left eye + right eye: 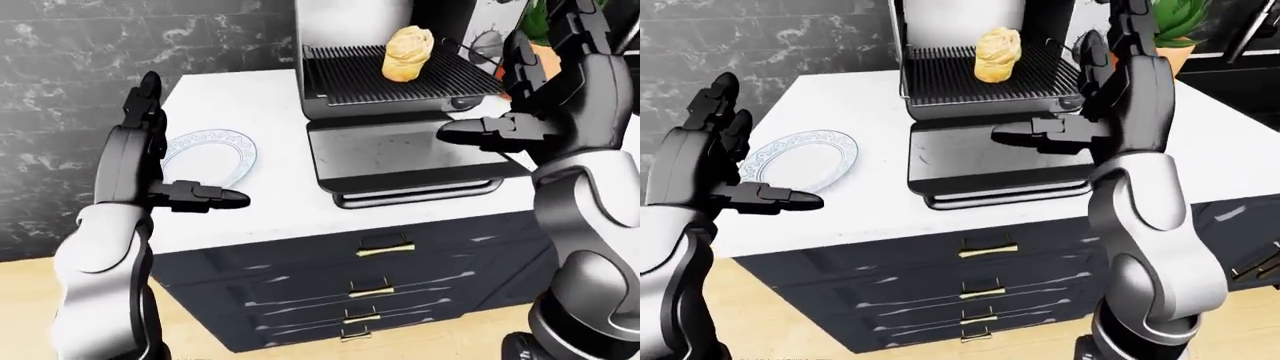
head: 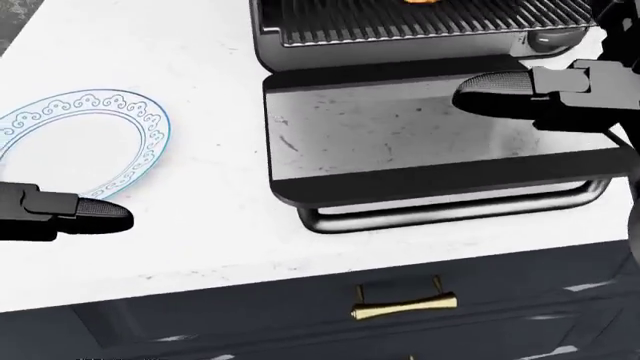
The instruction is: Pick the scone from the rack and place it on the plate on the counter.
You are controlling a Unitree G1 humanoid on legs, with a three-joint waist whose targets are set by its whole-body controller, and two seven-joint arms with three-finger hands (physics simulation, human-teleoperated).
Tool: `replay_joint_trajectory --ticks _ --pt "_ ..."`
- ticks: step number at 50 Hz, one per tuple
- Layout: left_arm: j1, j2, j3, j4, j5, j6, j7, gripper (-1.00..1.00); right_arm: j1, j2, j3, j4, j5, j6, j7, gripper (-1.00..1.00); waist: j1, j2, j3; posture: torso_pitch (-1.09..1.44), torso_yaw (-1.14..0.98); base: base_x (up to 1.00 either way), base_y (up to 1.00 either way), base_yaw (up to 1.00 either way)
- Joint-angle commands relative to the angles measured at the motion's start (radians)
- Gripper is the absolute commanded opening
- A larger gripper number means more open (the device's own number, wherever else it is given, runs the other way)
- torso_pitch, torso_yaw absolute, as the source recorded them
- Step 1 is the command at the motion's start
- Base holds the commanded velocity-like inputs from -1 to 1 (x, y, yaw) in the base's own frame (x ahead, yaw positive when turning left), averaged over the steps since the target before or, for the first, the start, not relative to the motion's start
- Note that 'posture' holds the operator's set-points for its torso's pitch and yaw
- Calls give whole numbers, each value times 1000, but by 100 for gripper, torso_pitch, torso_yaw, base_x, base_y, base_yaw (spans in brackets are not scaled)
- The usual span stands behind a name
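Note:
The golden scone [image 1: 406, 52] stands on the dark ribbed rack [image 1: 400, 75] pulled out of the toaster oven at the top of the left-eye view. The blue-patterned glass plate [image 1: 212, 154] lies on the white counter [image 1: 260, 105], left of the oven. My right hand [image 1: 500, 112] is open and raised over the oven's open door [image 1: 410, 154], right of and below the scone, not touching it. My left hand [image 1: 165, 161] is open and empty, held just in front of the plate.
The oven door [image 2: 430, 142] lies flat over the counter with its bar handle [image 2: 450, 214] toward me. Dark drawers with brass handles [image 1: 385, 247] sit below the counter. A potted plant [image 1: 1180, 22] stands at the top right. A dark marbled wall [image 1: 80, 90] is at left.

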Motion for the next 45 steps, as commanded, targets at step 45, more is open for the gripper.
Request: replay_joint_trajectory --ticks 45 --pt "-27 14 12 -43 55 -13 -17 100 8 -18 -12 -41 8 -43 10 100 5 -83 -24 0 0 5 0 9"
